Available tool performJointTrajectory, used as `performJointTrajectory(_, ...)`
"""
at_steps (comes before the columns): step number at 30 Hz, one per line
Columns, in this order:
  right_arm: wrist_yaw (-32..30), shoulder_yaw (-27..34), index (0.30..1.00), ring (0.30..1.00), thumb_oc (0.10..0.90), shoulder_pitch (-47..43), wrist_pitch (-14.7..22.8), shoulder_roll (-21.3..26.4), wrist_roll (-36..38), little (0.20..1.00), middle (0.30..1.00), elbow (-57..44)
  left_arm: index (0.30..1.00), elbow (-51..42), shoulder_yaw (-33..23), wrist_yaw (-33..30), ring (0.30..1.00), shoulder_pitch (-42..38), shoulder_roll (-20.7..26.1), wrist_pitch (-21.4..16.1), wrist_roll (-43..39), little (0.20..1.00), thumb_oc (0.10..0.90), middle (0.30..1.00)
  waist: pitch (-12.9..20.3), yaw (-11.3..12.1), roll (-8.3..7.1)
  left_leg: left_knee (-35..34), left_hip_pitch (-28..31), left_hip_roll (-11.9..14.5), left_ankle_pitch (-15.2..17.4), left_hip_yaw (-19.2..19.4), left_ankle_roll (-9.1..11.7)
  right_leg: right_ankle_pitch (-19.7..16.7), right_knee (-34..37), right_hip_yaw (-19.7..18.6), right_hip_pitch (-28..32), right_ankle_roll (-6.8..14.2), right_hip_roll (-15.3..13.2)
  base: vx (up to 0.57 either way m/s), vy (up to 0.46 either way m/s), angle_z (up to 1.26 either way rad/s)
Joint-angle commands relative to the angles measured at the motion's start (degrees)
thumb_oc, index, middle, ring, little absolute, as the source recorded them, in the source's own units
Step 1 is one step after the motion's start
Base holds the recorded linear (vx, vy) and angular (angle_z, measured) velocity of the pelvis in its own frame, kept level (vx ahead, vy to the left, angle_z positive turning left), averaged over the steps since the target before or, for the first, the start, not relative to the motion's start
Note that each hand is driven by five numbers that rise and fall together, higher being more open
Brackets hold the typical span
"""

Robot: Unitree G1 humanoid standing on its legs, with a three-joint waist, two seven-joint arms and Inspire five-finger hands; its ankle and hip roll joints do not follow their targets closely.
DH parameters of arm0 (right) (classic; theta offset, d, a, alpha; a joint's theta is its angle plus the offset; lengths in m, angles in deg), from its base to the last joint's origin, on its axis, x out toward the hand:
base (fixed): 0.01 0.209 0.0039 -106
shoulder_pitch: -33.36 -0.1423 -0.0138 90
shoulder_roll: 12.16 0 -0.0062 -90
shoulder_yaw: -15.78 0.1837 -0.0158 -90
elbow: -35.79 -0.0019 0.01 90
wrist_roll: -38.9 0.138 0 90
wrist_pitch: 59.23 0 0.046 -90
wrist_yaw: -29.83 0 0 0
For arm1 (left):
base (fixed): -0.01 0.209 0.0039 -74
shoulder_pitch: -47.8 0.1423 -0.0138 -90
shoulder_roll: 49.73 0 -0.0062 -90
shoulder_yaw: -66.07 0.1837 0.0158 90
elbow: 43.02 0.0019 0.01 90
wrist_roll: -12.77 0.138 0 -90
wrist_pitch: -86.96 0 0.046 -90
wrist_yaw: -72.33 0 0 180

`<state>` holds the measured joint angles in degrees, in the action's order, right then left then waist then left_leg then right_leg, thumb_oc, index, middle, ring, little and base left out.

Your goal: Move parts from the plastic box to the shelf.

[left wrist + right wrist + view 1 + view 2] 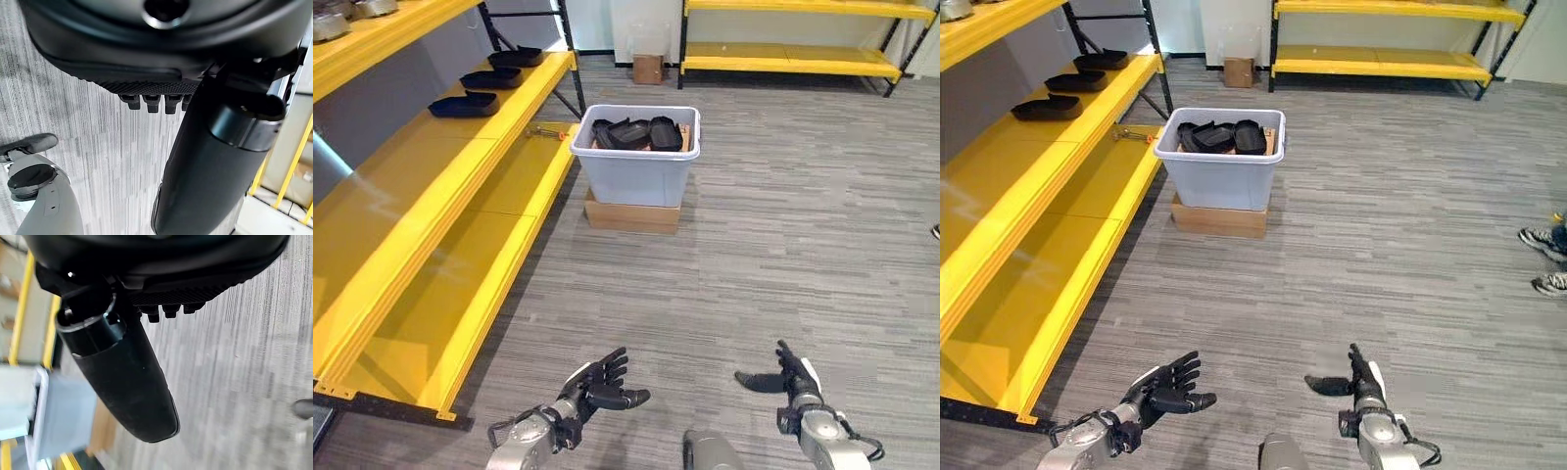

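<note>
Standing back from the plastic box [636,166], the robot holds its left hand [597,384] and right hand [790,377] low over the grey floor [783,245], fingers spread and empty. Black parts [631,133] fill the box, which sits on a cardboard base [631,215] beside the yellow shelf [440,196]; three more parts [491,77] lie on the shelf's middle level.

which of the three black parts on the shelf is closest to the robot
The black part at the near end of the row on the yellow shelf; the other two sit farther back.
</note>
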<state>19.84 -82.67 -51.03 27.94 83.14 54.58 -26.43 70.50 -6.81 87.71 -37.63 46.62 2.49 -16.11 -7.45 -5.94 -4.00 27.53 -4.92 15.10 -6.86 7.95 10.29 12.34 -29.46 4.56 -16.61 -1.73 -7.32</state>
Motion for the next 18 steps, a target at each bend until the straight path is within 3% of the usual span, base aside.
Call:
performJointTrajectory(1,0.5,0.6,1.000,1.000,0.900,-0.8,5.5,3.0,-1.2,1.000,1.000,-5.0,1.000,-1.7,-4.2,-0.6,1.000,-0.5,0.1,-3.8,-2.3,1.000,0.900,1.000,0.8,-0.2,1.60,29.0,-3.2,-7.3,9.7,6.4,-8.3,-3.4,17.6,2.4,13.2,-2.0,6.3,0.22,0.065,0.00)
performJointTrajectory(3,2.1,1.1,1.000,1.000,0.900,-0.4,6.4,3.0,-2.1,1.000,1.000,-5.7,1.000,-2.4,-5.3,-1.0,1.000,-0.2,0.8,-2.7,-2.5,1.000,0.900,1.000,-0.7,0.5,1.63,23.4,-6.1,-6.4,10.7,7.6,-9.5,-3.0,17.5,1.7,14.9,-1.4,6.8,0.26,0.150,0.08)
performJointTrajectory(4,1.8,0.6,1.000,1.000,0.900,-0.8,6.3,3.1,-2.6,1.000,1.000,-6.8,1.000,-2.0,-5.7,-1.5,1.000,1.0,2.3,-3.4,-1.3,1.000,0.900,1.000,-2.4,1.2,2.19,9.3,-6.9,-4.5,7.5,9.4,-8.8,-2.2,17.6,0.7,17.3,-0.7,7.8,0.34,0.294,0.26)
performJointTrajectory(5,1.2,0.2,1.000,1.000,0.900,-0.9,5.8,3.3,-2.4,1.000,1.000,-7.4,1.000,-1.4,-5.8,-2.1,1.000,1.6,2.8,-3.8,-1.7,1.000,0.900,1.000,-3.1,1.7,2.86,0.4,-7.3,-4.2,4.9,10.2,-7.9,-2.0,17.8,0.4,18.6,0.1,8.2,0.33,0.305,0.23)
performJointTrajectory(6,1.1,0.2,1.000,1.000,0.900,-0.8,5.8,3.3,-2.4,1.000,1.000,-7.5,1.000,-1.3,-5.9,-1.9,1.000,1.9,2.9,-3.9,-1.6,1.000,0.900,1.000,-3.4,2.0,3.11,-3.0,-7.6,-4.3,3.8,10.0,-7.6,-1.9,17.8,0.3,19.1,0.3,8.3,0.41,0.350,0.18)
performJointTrajectory(7,0.3,-0.2,1.000,1.000,0.900,-0.2,6.0,3.7,-1.9,1.000,1.000,-8.1,1.000,-1.6,-6.8,-2.1,1.000,3.9,3.4,-4.4,-0.8,1.000,0.900,1.000,-4.5,3.7,4.15,-14.0,-9.8,-4.4,-2.0,7.3,-5.8,-1.5,17.7,-1.1,21.3,1.1,8.9,0.43,0.331,0.08)
performJointTrajectory(9,-0.2,-0.7,1.000,1.000,0.900,-0.3,6.9,4.2,-1.1,1.000,1.000,-7.3,1.000,-1.2,-8.3,-2.0,1.000,6.7,3.8,-6.0,1.6,1.000,0.900,1.000,-5.8,6.4,4.45,-23.2,-12.8,-3.6,-6.1,1.7,-4.6,-0.7,16.8,-3.6,23.1,1.9,8.9,0.57,0.426,-0.21)
performJointTrajectory(12,0.4,-0.8,1.000,1.000,0.900,-0.8,7.4,4.9,-0.9,1.000,1.000,-6.7,1.000,0.0,-10.2,-0.8,1.000,8.8,3.4,-6.8,-0.6,1.000,0.900,1.000,-6.8,7.9,4.31,-23.3,-14.5,-3.2,-5.2,-1.4,-4.5,0.7,13.8,-4.1,22.9,2.4,7.5,0.41,0.351,-0.81)
performJointTrajectory(13,1.1,-1.1,1.000,1.000,0.900,-2.0,7.1,5.3,1.7,1.000,1.000,-6.4,1.000,1.4,-11.9,-0.1,1.000,9.1,2.7,-7.4,-2.9,1.000,0.900,1.000,-6.4,7.9,5.70,-22.6,-12.2,-2.4,-3.7,0.4,-4.5,2.7,10.1,-2.9,22.1,2.9,7.3,0.45,0.361,-0.53)
performJointTrajectory(15,1.9,-1.1,1.000,1.000,0.900,-1.9,7.2,4.6,1.9,1.000,1.000,-7.8,1.000,0.8,-12.5,1.6,1.000,8.7,3.0,-6.9,-3.0,1.000,0.900,1.000,-6.5,7.9,6.54,-18.2,-12.1,-2.4,-2.8,-0.3,-4.8,5.4,5.5,-2.4,21.2,2.8,7.2,0.49,0.333,-0.24)
performJointTrajectory(18,4.7,0.5,1.000,1.000,0.900,0.4,6.5,3.4,0.4,1.000,1.000,-10.7,1.000,0.2,-13.1,3.2,1.000,8.2,3.3,-5.4,-1.1,1.000,0.900,1.000,-5.7,7.5,6.14,-12.8,-11.4,-3.8,1.6,1.6,-6.3,7.2,2.6,-0.5,21.1,3.1,6.5,0.38,0.226,-0.01)
